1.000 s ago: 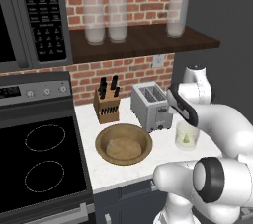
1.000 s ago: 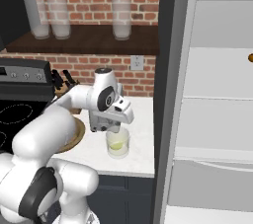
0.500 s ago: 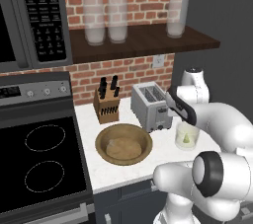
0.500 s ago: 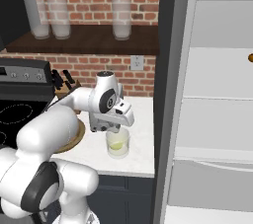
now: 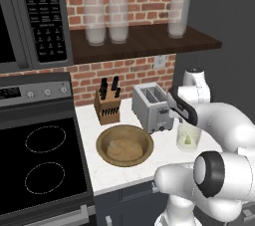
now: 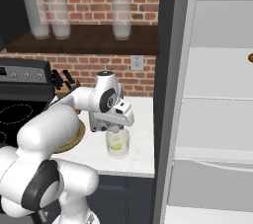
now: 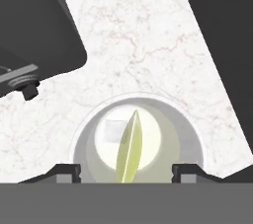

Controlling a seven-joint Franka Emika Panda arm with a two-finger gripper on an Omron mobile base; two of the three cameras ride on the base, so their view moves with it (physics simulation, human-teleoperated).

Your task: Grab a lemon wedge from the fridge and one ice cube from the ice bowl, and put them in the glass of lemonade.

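you're at the drop, right over the short clear tumbler of pale lemonade (image 7: 136, 136), which stands on the white marbled counter (image 7: 148, 35) just in front of the silver toaster (image 5: 152, 105) and beside the wide tan wooden ice bowl (image 5: 124, 145). the two-finger gripper (image 7: 126, 171) has its dark tips standing apart, one to each side of the tumbler's mouth, and nothing is pinched between them. the thin yellow-green lemon wedge (image 7: 129, 146) is inside the tumbler, standing on edge in the liquid, and next to it there is a faint pale square that may be the ice cube (image 7: 112, 130), though it is too washed out to be sure.

to finish this step well, keep the jaws wide and lift straight up along the tumbler's axis; the tips sit close to the rim, so any sideways drift could nudge or tip the glass. don't swing toward the toaster or the open pale-white fridge (image 6: 217, 94) until the tips are well above the rim. once clear, check from above that both pieces sit in the liquid.
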